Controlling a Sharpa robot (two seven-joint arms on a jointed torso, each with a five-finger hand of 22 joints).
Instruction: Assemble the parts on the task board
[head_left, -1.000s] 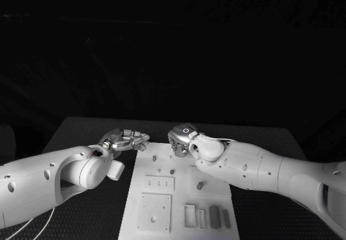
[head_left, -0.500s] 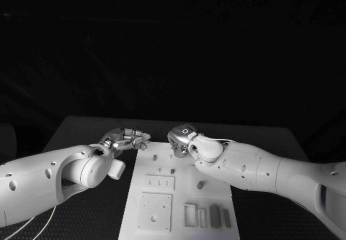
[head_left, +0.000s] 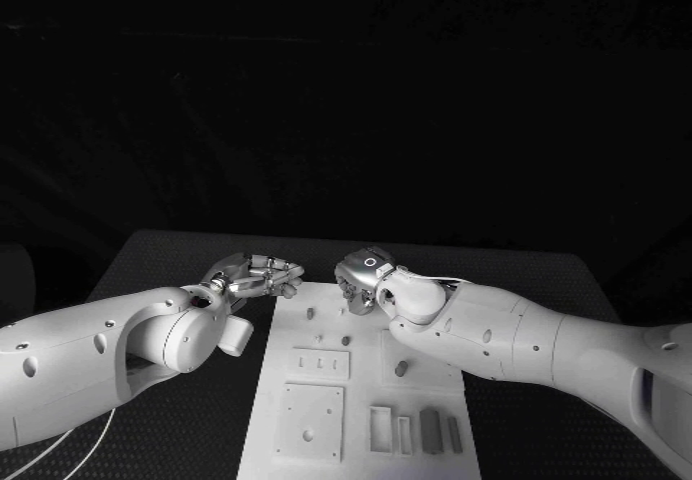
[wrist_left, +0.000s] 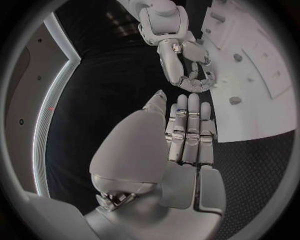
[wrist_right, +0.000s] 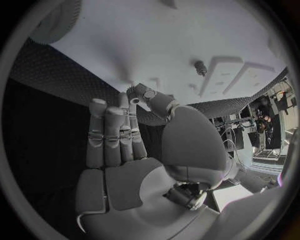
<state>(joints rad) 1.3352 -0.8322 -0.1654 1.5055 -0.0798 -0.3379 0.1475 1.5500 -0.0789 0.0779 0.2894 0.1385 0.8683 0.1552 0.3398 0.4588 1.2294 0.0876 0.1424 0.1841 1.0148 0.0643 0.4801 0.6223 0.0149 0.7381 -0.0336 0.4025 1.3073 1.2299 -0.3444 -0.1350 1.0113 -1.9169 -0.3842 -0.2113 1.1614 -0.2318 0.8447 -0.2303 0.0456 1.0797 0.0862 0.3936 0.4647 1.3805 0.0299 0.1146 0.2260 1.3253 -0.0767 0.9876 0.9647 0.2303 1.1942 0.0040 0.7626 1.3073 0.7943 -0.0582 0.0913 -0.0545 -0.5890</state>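
While both hover beyond the task board (head_left: 361, 400): left hand (head_left: 257, 277) partly curled, empty; right hand (head_left: 361, 280) likewise.

You get a dim scene: the room from ten to two o'clock is black, while the task board (head_left: 346, 390) glares white. Both wrist views bend straight edges inside dark circular frames.
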